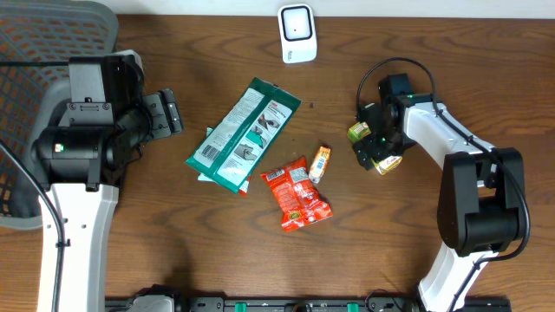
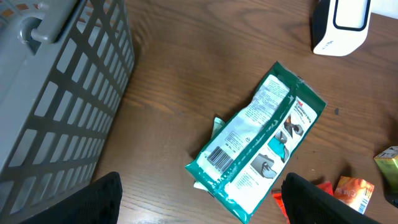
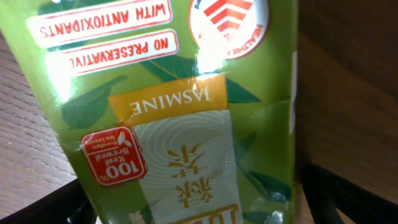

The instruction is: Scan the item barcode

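Overhead: a dark wood table fills the frame. A grey basket sits in the upper left corner, and what is in it cannot be made out. A white scanner stands at top centre. In the middle lie a green packet, a red packet and a small orange pack. The carton, green and yellow, lies right of centre, well apart from the scanner. The left arm comes up the left edge beside the basket. The left gripper points toward the green packet with its jaws wide and nothing in them. The right arm rises from the lower right and bends left. The right gripper is low over the carton.

Left wrist: the basket wall fills the left side. The scanner is at the upper right. The green packet lies barcode up at centre. The orange pack and a corner of the carton show at the right edge. Both dark fingers sit in the bottom corners, far apart.

Right wrist: the carton, printed JASMINE, fills the frame. It lies between the fingers, which stand wide on either side. A strip of table shows between the carton and the right-hand finger, so the carton is not clamped.
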You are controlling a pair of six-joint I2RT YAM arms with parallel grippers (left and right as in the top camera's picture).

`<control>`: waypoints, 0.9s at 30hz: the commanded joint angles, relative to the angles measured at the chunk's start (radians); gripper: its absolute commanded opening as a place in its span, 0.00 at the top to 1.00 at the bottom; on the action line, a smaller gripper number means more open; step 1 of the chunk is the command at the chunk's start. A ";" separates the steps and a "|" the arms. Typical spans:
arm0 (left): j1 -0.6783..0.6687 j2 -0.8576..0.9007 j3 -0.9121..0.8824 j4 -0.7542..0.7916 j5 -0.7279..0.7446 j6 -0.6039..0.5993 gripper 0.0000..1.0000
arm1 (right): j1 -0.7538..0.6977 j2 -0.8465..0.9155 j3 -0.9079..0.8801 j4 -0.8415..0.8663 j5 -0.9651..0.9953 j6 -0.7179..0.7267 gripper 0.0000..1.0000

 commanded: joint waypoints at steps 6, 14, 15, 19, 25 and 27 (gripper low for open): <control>-0.001 0.003 0.019 -0.003 -0.009 -0.009 0.17 | 0.013 -0.006 0.007 0.011 -0.045 0.041 0.37; -0.001 0.003 0.019 -0.003 -0.009 -0.009 0.17 | 0.012 -0.035 0.043 -0.013 -0.102 0.090 0.53; -0.001 0.003 0.019 -0.003 -0.009 -0.009 0.17 | 0.012 -0.045 0.048 -0.016 -0.117 0.090 0.54; -0.001 0.003 0.019 -0.003 -0.009 -0.009 0.17 | 0.012 -0.098 0.058 -0.019 -0.163 0.147 0.55; -0.001 0.003 0.019 -0.003 -0.009 -0.009 0.17 | 0.012 -0.170 0.063 -0.028 -0.293 0.222 0.60; -0.001 0.003 0.019 -0.003 -0.009 -0.009 0.17 | 0.012 -0.183 0.088 -0.057 -0.335 0.244 0.62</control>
